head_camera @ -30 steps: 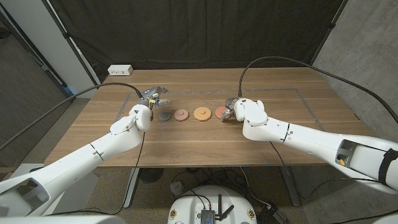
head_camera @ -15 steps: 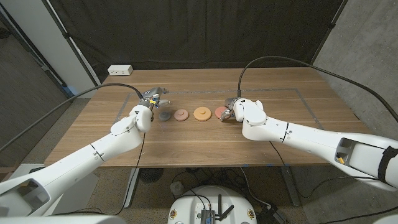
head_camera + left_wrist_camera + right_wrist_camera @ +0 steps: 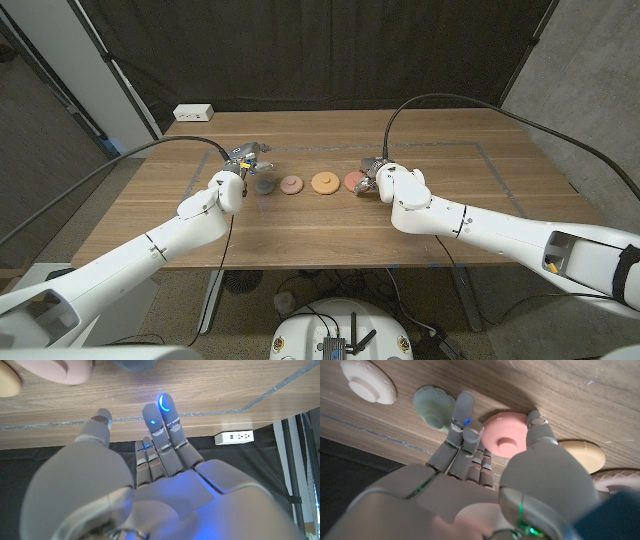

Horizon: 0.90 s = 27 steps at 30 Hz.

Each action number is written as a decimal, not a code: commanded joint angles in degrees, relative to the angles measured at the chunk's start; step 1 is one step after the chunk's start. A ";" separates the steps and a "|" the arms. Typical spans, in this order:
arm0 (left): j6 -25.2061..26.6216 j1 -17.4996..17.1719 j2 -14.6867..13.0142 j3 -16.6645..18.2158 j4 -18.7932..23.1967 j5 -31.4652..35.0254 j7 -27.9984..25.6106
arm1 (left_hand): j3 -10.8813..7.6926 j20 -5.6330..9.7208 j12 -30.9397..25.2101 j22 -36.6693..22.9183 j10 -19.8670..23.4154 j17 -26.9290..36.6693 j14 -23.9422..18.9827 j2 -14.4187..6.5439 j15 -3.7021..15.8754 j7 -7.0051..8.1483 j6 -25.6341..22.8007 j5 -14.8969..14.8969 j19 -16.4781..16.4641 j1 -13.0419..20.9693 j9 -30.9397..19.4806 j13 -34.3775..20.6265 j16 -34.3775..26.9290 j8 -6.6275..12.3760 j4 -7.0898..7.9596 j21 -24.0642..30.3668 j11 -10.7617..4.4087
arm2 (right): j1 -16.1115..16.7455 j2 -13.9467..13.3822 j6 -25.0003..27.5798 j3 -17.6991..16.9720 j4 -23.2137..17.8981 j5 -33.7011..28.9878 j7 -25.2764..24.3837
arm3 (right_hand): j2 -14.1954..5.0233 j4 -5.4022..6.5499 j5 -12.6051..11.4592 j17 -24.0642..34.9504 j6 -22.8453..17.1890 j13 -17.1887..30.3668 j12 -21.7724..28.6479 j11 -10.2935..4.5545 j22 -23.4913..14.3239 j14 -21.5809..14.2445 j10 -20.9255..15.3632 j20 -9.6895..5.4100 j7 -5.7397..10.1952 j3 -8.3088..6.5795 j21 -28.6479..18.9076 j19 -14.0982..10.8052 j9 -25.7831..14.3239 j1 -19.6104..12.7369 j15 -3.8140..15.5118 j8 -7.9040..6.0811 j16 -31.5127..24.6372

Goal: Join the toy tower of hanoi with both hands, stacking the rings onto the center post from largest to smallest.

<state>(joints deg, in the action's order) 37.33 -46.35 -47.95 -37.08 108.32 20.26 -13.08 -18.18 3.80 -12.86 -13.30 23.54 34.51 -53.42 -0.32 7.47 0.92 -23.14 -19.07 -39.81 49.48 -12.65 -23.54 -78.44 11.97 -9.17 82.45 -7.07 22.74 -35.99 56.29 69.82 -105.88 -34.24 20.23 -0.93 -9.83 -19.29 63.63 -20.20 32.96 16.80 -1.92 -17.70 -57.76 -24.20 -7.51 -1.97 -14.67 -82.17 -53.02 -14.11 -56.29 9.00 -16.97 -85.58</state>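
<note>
Several toy rings lie in a row on the wooden table (image 3: 320, 235): a dark grey ring (image 3: 263, 186), a brownish-pink ring (image 3: 291, 184), an orange ring (image 3: 323, 182) and a pink ring (image 3: 354, 180). My right hand (image 3: 377, 178) covers the pink ring's right edge. In the right wrist view its fingers (image 3: 465, 415) and thumb straddle the pink ring (image 3: 504, 440) right against its edges. A pale green ring (image 3: 434, 407) and a white ring (image 3: 368, 382) lie beyond. My left hand (image 3: 244, 161) hovers just behind the grey ring (image 3: 134, 364), fingers (image 3: 162, 425) straight, holding nothing.
A white power strip (image 3: 194, 112) sits at the table's far left corner. A thin tape line (image 3: 500, 175) marks a rectangle on the tabletop. Black curtain hangs behind the table. Both arms' cables arc over the table's far half.
My right hand has edged slightly left and down over the pink ring. The left hand and the rings have stayed where they were.
</note>
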 commanded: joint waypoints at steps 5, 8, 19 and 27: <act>-0.06 -0.24 -0.18 0.29 0.45 -0.21 -0.39 | -0.28 7.85 0.23 0.23 0.72 0.01 0.37 -0.40 5.02 0.00 -0.53 -0.40 0.16 -0.27 -0.28 -0.14 -0.23 -0.01 -0.01 0.66 -0.02 | 2.51 -0.78 -2.06 -2.52 -0.42 -1.14 -3.86 | -2.92 0.70 -1.19 4.19 -8.73 2.50 0.96 -6.59 -0.13 -3.07 -9.39 -4.98 5.78 -2.51 -1.93 -1.98 -0.24 -2.16 3.50 -1.19 -1.25; -0.01 -0.20 -0.21 0.25 0.45 -0.17 -0.33 | -0.29 7.85 0.23 0.25 0.73 0.02 0.34 -0.42 5.02 -0.01 -0.57 -0.40 0.15 -0.30 -0.28 -0.15 -0.24 0.00 0.01 0.72 0.01 | 2.46 -0.83 -2.39 -2.75 -0.44 -1.21 -3.38 | -3.11 0.72 -1.47 4.88 -9.58 2.66 1.08 -6.59 -0.12 -3.64 -10.13 -5.00 5.88 -2.83 -2.28 -2.36 -0.21 -2.17 3.50 -1.44 -1.42; 0.16 -0.32 -0.43 0.41 0.81 -0.14 -0.36 | -0.37 7.89 0.18 0.51 0.98 -0.09 0.30 -0.45 5.02 -0.03 -0.63 -0.42 0.20 -0.46 -0.30 -0.21 -0.26 -0.01 0.01 1.10 -0.18 | 1.99 -1.03 -2.40 -2.77 -0.71 -2.25 -1.12 | -3.56 0.75 -2.49 6.28 -11.06 3.19 1.15 -6.71 -0.08 -5.19 -11.80 -5.02 5.91 -3.87 -3.19 -3.21 -0.12 -2.02 3.50 -1.76 -1.80; 0.13 -0.39 -0.51 0.51 0.96 -0.13 -0.41 | -0.43 7.77 0.23 0.65 1.06 -0.10 0.14 -0.40 5.02 -0.01 -0.79 -0.44 0.22 -0.55 -0.31 -0.20 -0.36 0.01 -0.03 1.46 -0.11 | 2.08 -1.60 -2.21 -3.37 -2.05 -3.40 -0.44 | -3.65 0.77 -2.99 6.42 -11.65 3.50 1.12 -6.71 0.07 -5.63 -12.55 -5.03 5.98 -4.36 -3.48 -3.40 -0.07 -1.80 3.50 -1.85 -1.70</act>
<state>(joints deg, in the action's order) 37.33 -46.63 -48.29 -36.71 109.02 20.10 -13.42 -18.18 3.80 -12.86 -12.57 24.26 34.24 -53.32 -0.62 7.58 0.89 -23.51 -19.29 -39.82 49.17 -12.65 -23.53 -78.44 11.97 -9.17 83.33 -7.18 24.92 -37.01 54.13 67.17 -106.63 -36.20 18.75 -0.95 -11.30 -21.87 69.80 -22.74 32.96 17.45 0.62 -17.54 -62.68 -26.74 -8.39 -4.52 -16.14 -85.21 -55.94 -14.01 -56.27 11.27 -18.51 -87.13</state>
